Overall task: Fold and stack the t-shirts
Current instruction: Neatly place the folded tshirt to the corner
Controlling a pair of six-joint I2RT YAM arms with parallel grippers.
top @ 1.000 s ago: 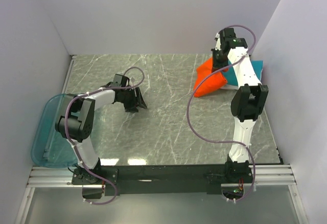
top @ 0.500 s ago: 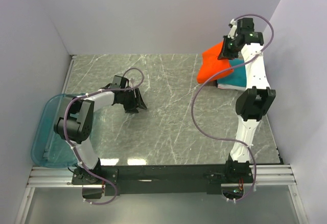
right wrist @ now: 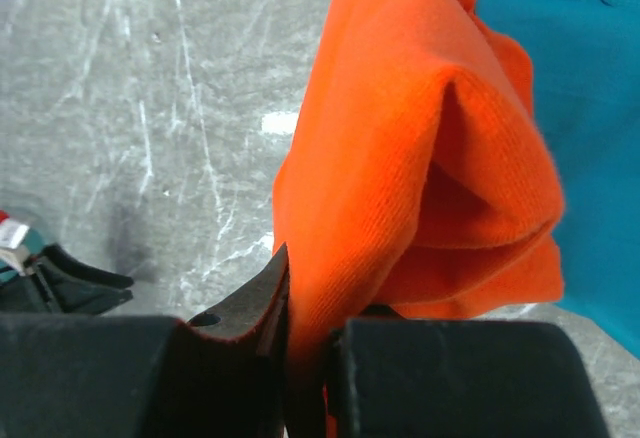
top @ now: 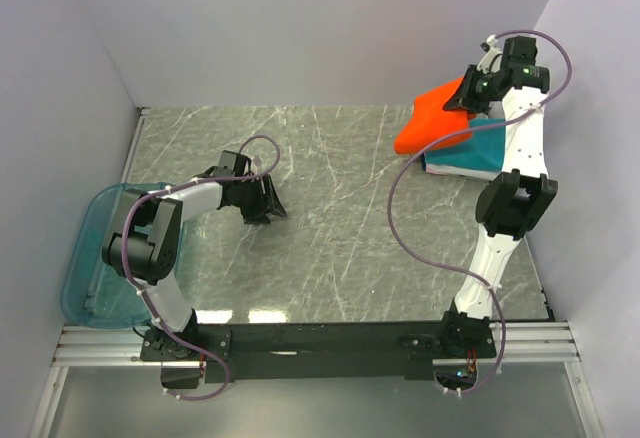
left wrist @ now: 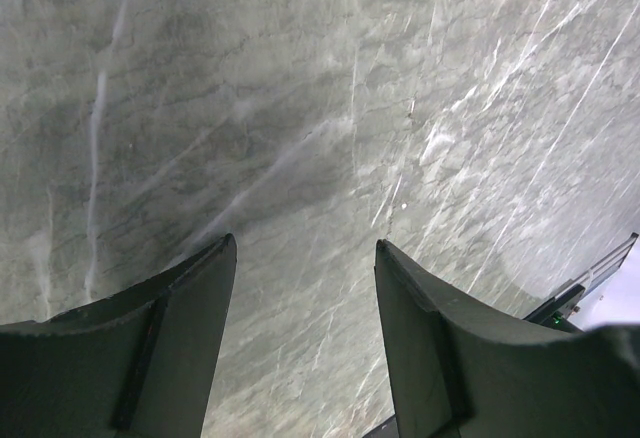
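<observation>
Right gripper point(right wrist: 305, 313) pinching orange t-shirt point(right wrist: 400, 158), ribbed, bunched

We see a grey marbled table point(top: 340, 238), a see-through blue-green bin point(top: 85, 258) sitting over its left edge, plain white walls point(top: 300, 28) around, and a metal rail point(top: 540, 343) along the front.

I see a table point(top: 330, 228) with a grey top like stone, with thin white lines all over it. It fills the middle of the top view. Plain pale walls stand around it: the back wall point(top: 300, 28) along the top, the left wall point(top: 50, 108) on the left and the right wall point(top: 600, 258) on the right. White light spots point(top: 265, 315) shine on the table near its bottom edge. Silver rails point(top: 100, 343) run along the bottom, and below them is a grey floor point(top: 300, 403).
</observation>
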